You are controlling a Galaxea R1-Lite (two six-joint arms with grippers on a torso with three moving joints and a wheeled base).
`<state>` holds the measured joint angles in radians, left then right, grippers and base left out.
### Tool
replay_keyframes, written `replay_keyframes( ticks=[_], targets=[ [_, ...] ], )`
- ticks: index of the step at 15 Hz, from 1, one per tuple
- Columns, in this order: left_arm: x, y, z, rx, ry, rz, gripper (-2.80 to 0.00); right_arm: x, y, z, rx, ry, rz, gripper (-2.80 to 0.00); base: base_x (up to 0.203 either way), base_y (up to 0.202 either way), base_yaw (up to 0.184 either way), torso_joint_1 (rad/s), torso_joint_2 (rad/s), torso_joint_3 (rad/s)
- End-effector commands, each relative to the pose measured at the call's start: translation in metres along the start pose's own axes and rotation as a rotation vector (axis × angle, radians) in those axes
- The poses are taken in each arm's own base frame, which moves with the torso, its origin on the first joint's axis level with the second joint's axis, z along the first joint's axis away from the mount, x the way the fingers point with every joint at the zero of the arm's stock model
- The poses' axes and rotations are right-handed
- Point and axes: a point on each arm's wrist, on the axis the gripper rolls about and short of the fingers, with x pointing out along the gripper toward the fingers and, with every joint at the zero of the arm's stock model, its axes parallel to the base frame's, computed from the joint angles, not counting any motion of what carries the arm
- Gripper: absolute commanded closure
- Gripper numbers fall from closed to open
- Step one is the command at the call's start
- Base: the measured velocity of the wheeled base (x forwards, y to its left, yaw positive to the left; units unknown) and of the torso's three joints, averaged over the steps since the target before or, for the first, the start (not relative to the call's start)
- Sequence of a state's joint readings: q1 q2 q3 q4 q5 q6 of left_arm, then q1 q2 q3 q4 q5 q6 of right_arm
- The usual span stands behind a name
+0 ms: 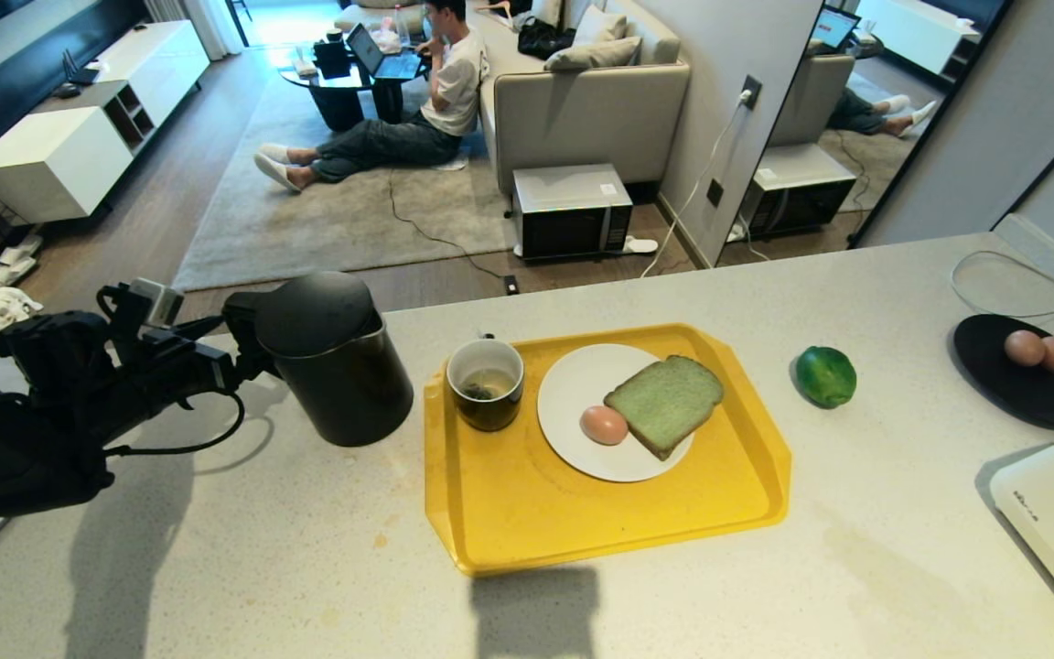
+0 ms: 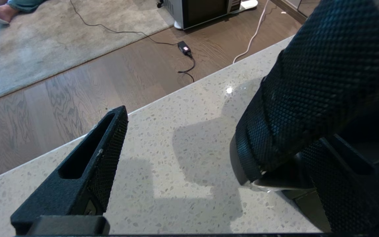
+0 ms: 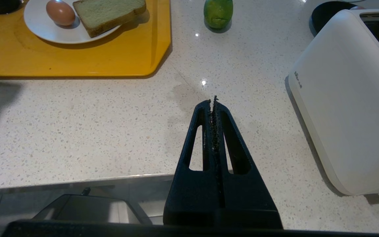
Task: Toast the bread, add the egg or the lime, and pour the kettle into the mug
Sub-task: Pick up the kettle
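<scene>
**Left gripper spread beside the kettle**

Left gripper (image 1: 230, 352) sits at the kettle's (image 1: 333, 357) handle side, low over the counter (image 1: 216, 567), and I see its jaws spread wide. From the left wrist view one finger (image 2: 90, 168) stands clear over bare stone while the other lies close against the kettle's (image 2: 321, 85) dark body; I cannot tell whether it touches. My right gripper (image 3: 214, 108) hangs parked at the near counter edge, fingers pressed together with nothing between them, and the white toaster (image 3: 347, 98) stands just beside it.

Further out, the yellow tray (image 1: 582, 522) lies in front of me. On it the mug (image 1: 485, 384) stands at the tray's left, just right of the kettle, with liquid inside. Beside the mug is a white plate (image 1: 573, 380) carrying the egg (image 1: 603, 425) and the bread (image 1: 666, 403), which touch. Off the tray to the right, the lime (image 1: 825, 376) rests on the counter. Well beyond it, a black dish (image 1: 1021, 384) holds two brown eggs (image 1: 1039, 351).

Past the counter, a person (image 1: 417, 110) sits on the rug by a sofa (image 1: 582, 101).
</scene>
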<state>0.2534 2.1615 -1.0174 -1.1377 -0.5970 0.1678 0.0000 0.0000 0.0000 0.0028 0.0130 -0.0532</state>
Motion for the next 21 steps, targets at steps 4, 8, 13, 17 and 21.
replay_keyframes(
  ticks=[4, 8, 13, 17, 21],
  targets=[
    [0.005, -0.002, 0.004, 0.010, -0.015, -0.011, 0.00, 0.000, 0.000, 0.000, 0.000, 0.003, 0.001, 0.00, 0.000, 0.000, 0.000, 0.000, 0.00, 0.000],
    [0.007, -0.003, 0.005, 0.013, -0.021, -0.016, 0.00, 0.000, 0.000, 0.000, 0.000, 0.003, 0.001, 0.00, 0.000, 0.000, 0.000, 0.000, 0.00, 0.000],
    [0.002, -0.005, 0.016, 0.021, -0.037, 0.000, 0.00, 0.000, 0.000, 0.000, 0.000, 0.003, 0.001, 0.00, 0.000, 0.000, 0.000, 0.000, 0.00, 0.000],
    [-0.008, -0.009, 0.044, -0.005, -0.093, 0.016, 0.00, 0.000, 0.000, 0.000, 0.000, 0.003, 0.001, 0.00, 0.000, 0.000, 0.000, 0.000, 0.00, 0.000],
    [-0.023, -0.014, 0.081, -0.020, -0.169, 0.022, 0.00, 0.000, 0.000, 0.000, 0.000, 0.003, 0.001, 0.00, 0.000, 0.000, 0.000, 0.000, 0.00, 0.000]
  ],
)
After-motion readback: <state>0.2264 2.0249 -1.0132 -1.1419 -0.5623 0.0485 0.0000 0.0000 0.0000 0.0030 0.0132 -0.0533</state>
